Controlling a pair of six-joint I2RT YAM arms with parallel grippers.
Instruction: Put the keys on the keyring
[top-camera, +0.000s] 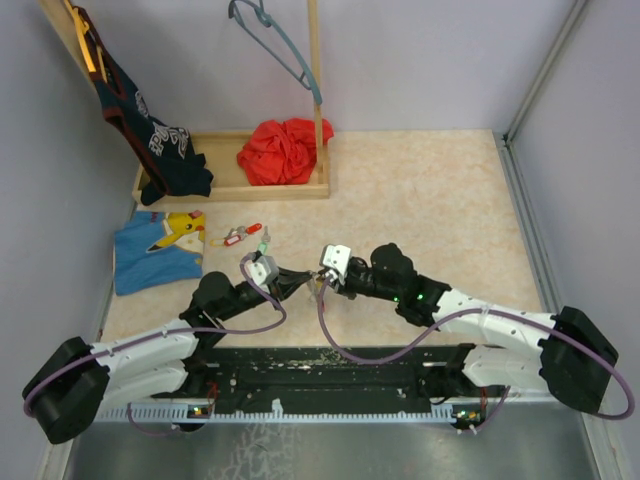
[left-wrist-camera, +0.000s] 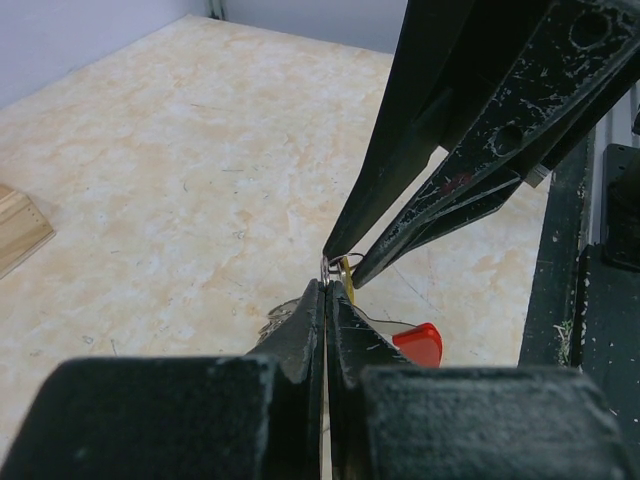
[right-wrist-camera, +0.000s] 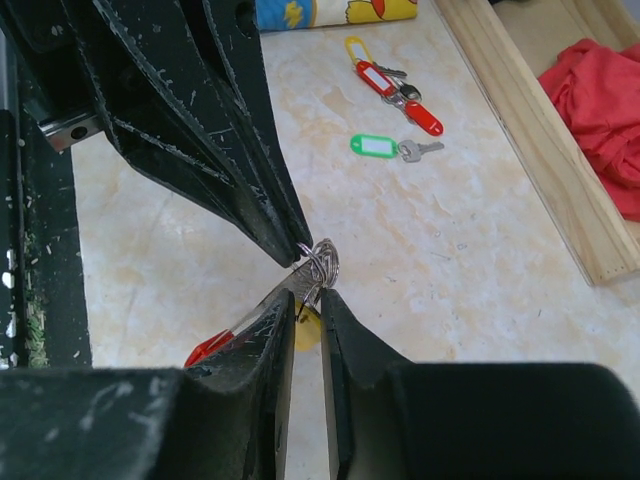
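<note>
At desk (top-camera: 430, 200) centre, left claw (left-wrist-camera: 327, 285) was clamped shut on the keyring (right-wrist-camera: 322, 262), held at its tips. Right claw (right-wrist-camera: 308, 296) met the ring, jaws narrowly apart; grip unclear. Loose keys (right-wrist-camera: 400, 95) lay close together.

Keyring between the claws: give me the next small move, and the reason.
Probably close the right claw fully on the keyring. The left claw is shut and pinches the ring at its very tips. The right claw's jaws meet it there with a gap showing between them. A second firm hold is likely needed before the ring can be pried open.
</note>
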